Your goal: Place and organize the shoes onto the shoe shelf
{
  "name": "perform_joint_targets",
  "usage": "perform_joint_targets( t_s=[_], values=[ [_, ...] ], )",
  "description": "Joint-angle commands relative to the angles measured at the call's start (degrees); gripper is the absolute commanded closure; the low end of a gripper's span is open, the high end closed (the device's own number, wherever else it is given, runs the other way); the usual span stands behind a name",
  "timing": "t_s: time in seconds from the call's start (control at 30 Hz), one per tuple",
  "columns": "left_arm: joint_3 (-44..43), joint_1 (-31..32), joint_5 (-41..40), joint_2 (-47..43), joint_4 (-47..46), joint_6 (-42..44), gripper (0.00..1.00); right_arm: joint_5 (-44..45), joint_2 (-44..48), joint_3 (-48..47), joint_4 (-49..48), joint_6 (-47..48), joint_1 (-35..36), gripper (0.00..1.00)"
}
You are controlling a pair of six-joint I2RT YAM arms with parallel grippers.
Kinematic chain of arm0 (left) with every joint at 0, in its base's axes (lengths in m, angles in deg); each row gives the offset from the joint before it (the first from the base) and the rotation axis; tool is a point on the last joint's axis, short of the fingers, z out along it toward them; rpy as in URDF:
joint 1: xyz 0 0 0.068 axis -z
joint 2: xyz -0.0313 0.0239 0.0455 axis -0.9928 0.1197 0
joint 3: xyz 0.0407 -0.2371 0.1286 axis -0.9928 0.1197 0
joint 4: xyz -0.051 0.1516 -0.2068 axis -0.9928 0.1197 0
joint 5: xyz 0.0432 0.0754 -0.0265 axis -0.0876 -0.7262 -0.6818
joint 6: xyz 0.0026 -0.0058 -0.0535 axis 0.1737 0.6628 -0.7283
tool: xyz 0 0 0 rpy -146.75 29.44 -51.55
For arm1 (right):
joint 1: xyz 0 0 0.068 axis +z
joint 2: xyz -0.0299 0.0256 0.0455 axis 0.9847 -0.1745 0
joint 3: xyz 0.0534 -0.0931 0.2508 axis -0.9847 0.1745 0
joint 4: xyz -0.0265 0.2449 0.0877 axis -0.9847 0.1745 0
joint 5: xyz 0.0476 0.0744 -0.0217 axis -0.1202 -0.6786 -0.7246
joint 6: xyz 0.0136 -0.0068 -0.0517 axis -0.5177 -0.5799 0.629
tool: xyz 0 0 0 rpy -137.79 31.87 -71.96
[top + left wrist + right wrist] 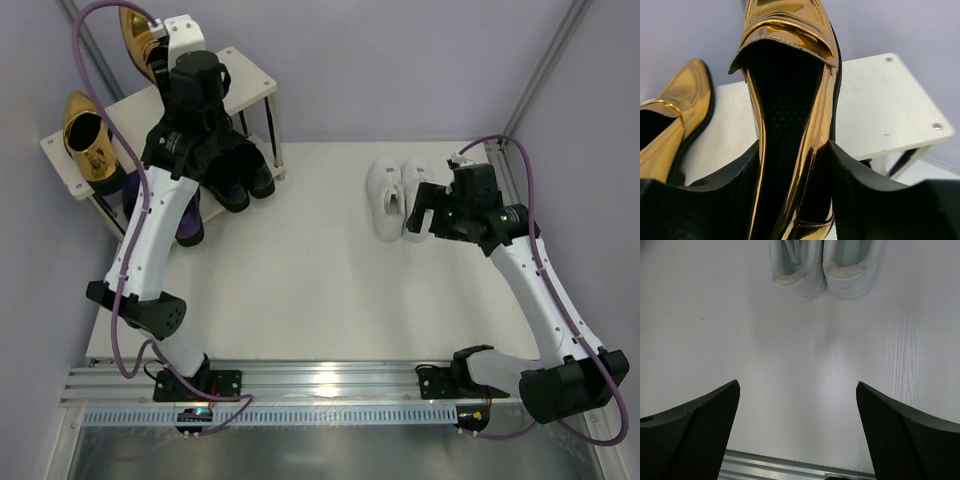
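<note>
My left gripper [162,55] is shut on the heel end of a gold loafer [138,38], holding it over the back of the shoe shelf's top board [255,75]. In the left wrist view the held loafer [790,100] sits between my fingers [875,200], toe pointing away. The second gold loafer [88,140] rests on the board's left part and shows in the left wrist view [675,115]. Black dress shoes [245,175] and purple dress shoes [190,225] sit on the lower tier, partly hidden by my left arm. My right gripper [425,212] is open and empty, just right of the white sneakers [398,195].
The shelf stands in the back left corner against the walls. The sneakers stand side by side on the white table [300,280] and show at the top of the right wrist view [825,265]. A metal rail [330,380] runs along the near edge.
</note>
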Motion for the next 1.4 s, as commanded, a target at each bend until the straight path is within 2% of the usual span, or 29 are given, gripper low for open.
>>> perform_joint_targets(
  t_s=[0.0, 0.2, 0.33, 0.43, 1.0, 1.03, 1.07, 1.13, 1.17, 1.37],
  values=[
    [0.4, -4.0, 2.2, -3.4, 4.4, -4.9, 1.0, -1.8, -1.2, -2.5, -0.2, 0.5, -0.1, 0.02],
    [5.6, -10.8, 5.4, -6.9, 8.3, -8.7, 1.0, -2.7, -3.4, -3.9, -0.2, 0.5, 0.5, 0.02],
    [11.7, -14.1, 7.2, -10.6, 6.9, -9.6, 1.0, -3.0, -4.0, -4.0, -0.4, 0.4, 0.6, 0.02],
    [13.1, -16.2, 8.5, -11.8, 6.7, -10.0, 1.0, -3.1, -4.4, -4.0, -0.3, 0.5, 0.8, 0.02],
    [16.4, -21.4, 11.5, -13.9, 8.4, -10.0, 1.0, -2.8, -5.2, -4.5, -0.4, 0.5, 1.3, 0.02],
    [16.5, -21.6, 12.1, -13.8, 8.2, -10.0, 0.95, -2.8, -5.3, -4.5, -0.4, 0.6, 1.3, 0.03],
    [16.4, -21.6, 12.6, -13.6, 8.1, -10.1, 0.78, -2.8, -5.3, -4.4, -0.5, 0.5, 1.3, 0.02],
    [16.3, -21.5, 15.0, -13.6, 7.1, -10.2, 0.58, -2.9, -5.4, -4.3, -0.7, 0.6, 1.3, 0.02],
    [16.3, -21.6, 16.0, -13.5, 6.4, -10.5, 0.42, -2.8, -5.4, -4.3, -0.9, 0.5, 1.3, 0.02],
    [11.8, -21.6, 25.5, -12.9, 3.0, -12.6, 0.2, -1.2, -4.1, -3.6, -3.3, -0.4, 1.3, 0.03]
  ],
)
